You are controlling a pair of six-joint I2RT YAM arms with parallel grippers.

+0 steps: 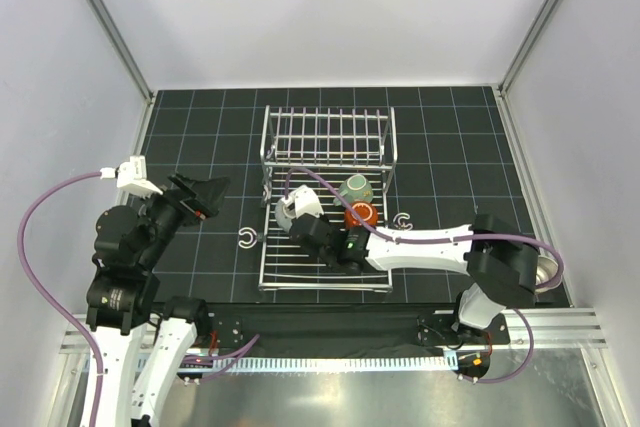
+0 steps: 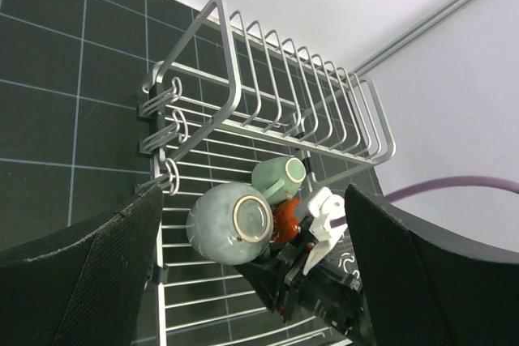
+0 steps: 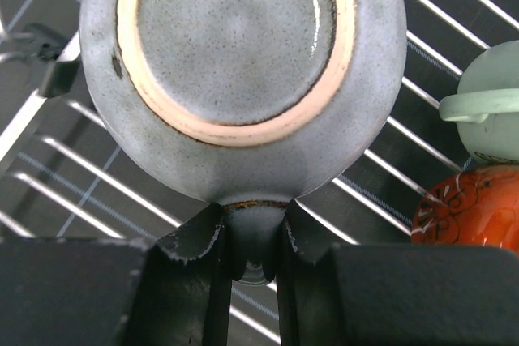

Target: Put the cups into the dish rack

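A black surface (image 1: 200,117) ruled with a pale grid sits inside plain white walls (image 1: 330,7).

One wire dish rack (image 1: 330,137) stands on it. Four cups are in view, and two small white hooks (image 1: 247,238) are clipped to the rack, one on either side.

A mint-green mug (image 1: 354,189) and an orange-brown mug (image 1: 360,214) rest just beside each other on the rack's base rods. The right gripper (image 3: 251,237) is clenched on the handle of a grey-green round mug (image 3: 243,70), holding it over the left of the base. Whether the mug touches the rods is unclear.

The left gripper (image 1: 208,194) is spread wide and grasps nothing, left of the rack.
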